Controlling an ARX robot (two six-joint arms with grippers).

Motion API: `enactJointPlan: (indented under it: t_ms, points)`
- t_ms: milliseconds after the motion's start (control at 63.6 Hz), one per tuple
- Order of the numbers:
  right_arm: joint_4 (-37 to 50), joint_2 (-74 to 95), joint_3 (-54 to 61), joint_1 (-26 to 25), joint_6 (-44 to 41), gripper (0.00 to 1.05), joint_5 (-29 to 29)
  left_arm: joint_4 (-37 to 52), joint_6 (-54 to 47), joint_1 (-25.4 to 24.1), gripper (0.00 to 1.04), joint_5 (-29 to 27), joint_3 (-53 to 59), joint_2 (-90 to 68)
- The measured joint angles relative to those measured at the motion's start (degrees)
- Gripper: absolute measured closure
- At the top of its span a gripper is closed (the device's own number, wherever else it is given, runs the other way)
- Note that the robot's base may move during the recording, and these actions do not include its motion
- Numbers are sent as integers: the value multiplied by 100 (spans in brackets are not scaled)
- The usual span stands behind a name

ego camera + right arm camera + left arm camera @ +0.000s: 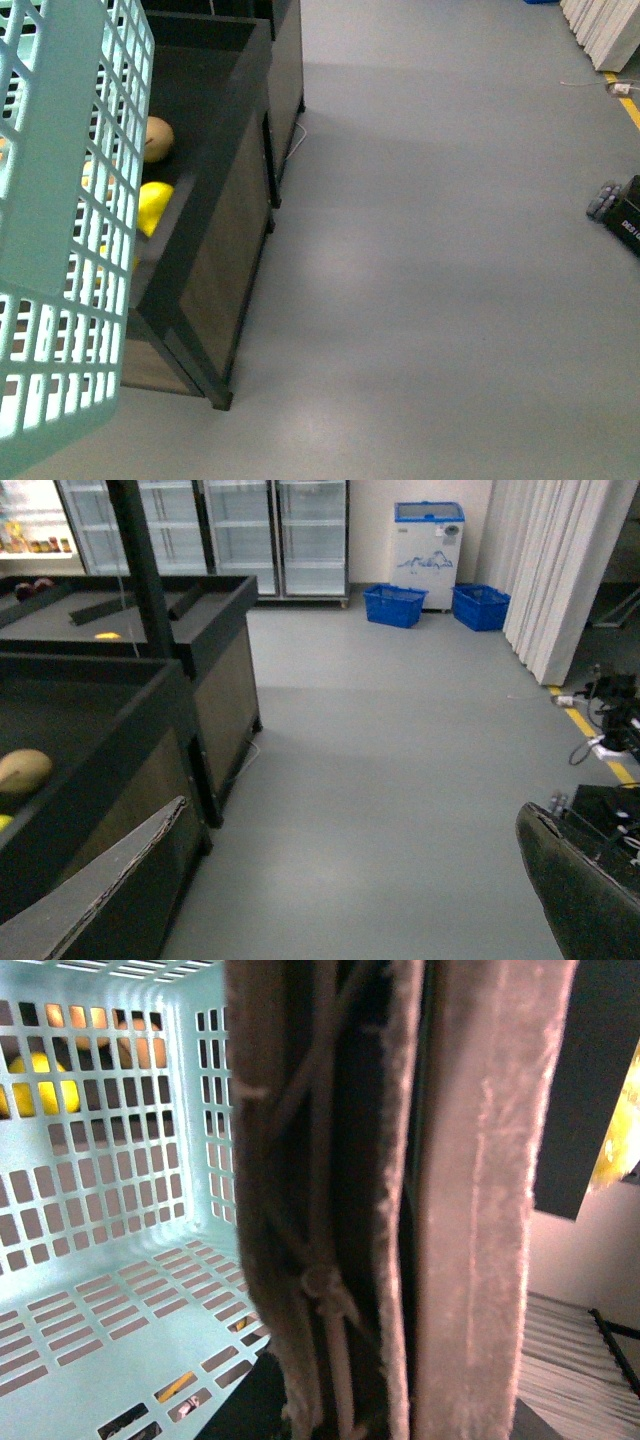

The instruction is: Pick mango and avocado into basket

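mango (152,205), or the likeliest candidate by its bright yellow skin, lies in the dark display bin (215,190), close to the long rim that borders the aisle. 1 tan fruit (158,138) lies just beyond it, toward the bin's far end. no avocado shows in any view.

the basket (50,200) is raised beside the bin and hides the bin's side away from the aisle in the front view. what shows of its floor is bare. the left gripper (405,1220) appears clamped on the basket's brown handle (270,1160), with 1 felt-faced finger close against it and the other hidden. the right gripper (350,815) has its jaws wide apart with nothing between them, out over the aisle and well apart from the fruit.

risks, as judged from here:
- the lattice wall screens much of the bin, so the right arm could close on the tan fruit instead.
- the smooth mango could slip from a shallow pinch.
- the basket hangs from a swing handle and could tilt or sway when fruit drops in.
- the avocado has to be found first.

count: 1 basket, 1 yellow fruit and 1 tan fruit in plain sight, 0 avocados. the yellow patches behind the lattice are too broken up to count.
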State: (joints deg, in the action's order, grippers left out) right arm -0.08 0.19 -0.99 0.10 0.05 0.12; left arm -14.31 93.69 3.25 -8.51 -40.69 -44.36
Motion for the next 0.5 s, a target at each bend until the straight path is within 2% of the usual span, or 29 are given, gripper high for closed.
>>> enactJointPlan:
  t_ms: [503]
  points:
    - [0, -2, 0, 0, -4, 9, -2, 2, 0, 0, 89, -7, -2, 0]
